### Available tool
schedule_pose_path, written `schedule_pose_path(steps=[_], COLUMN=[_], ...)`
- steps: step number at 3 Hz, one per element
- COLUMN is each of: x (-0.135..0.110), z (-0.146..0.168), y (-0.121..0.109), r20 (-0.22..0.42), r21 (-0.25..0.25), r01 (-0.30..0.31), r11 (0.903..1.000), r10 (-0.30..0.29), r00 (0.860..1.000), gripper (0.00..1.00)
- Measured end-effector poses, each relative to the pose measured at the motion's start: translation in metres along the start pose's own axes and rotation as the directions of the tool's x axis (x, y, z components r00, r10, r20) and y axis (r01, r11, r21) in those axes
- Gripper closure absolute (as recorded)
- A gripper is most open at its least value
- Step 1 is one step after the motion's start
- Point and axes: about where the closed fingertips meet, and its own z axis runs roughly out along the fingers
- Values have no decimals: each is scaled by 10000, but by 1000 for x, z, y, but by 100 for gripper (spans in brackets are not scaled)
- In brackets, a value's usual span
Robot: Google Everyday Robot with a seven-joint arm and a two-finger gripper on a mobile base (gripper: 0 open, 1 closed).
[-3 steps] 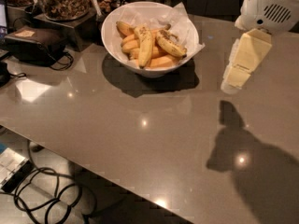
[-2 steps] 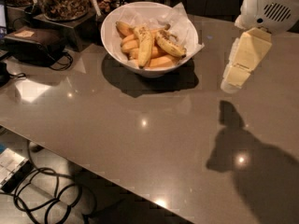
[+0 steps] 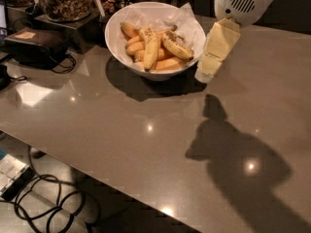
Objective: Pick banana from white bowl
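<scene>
The banana (image 3: 178,47), short, plump and thickly speckled, is laid on top of the heap at the right side of the white bowl (image 3: 112,37). It is propped across the plain orange-yellow bananas (image 3: 165,63), so its upper face is left bare to a grasp from above. A longer, paler banana (image 3: 151,46) is set just beside it, toward the bowl's middle, and could be caught by mistake. The pile is cushioned by crinkled paper (image 3: 187,18), which is folded over the bowl's right rim. The gripper (image 3: 204,75) is held just outside that rim, tilted downward, not yet over the fruit. Whether it is open or shut cannot be told. No lift over the rim is judged necessary before any descent.
</scene>
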Motion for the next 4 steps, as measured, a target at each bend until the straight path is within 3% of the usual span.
schedule_pose_path(steps=[1, 3, 4], x=[-6, -34, -37], z=[2, 25, 26], y=[-2, -25, -25], r20=[251, -37, 54], r21=[261, 658, 684], r01=[-214, -1572, -1571], r11=[9994, 9854, 9852], r10=[208, 1578, 1571], r00=[9995, 9875, 9876], gripper=[0, 0, 0])
